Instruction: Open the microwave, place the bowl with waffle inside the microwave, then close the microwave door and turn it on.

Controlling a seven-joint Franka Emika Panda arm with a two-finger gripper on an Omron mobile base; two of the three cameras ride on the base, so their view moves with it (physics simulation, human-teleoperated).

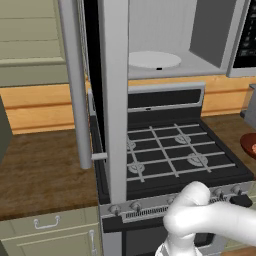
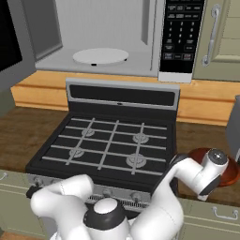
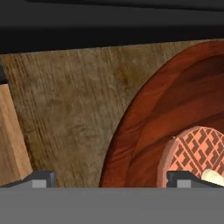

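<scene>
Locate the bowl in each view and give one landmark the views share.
Left base view: bowl cut by the right edge, on the counter right of the stove.
Right base view: lower right, partly behind the arm's wrist.
Hand view: fills the right half, waffle inside.
Shared landmark: the wooden counter under it.

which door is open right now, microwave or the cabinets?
The microwave door: swung out wide, baring the turntable. The cabinet door right of the button panel sits flush shut.
</scene>
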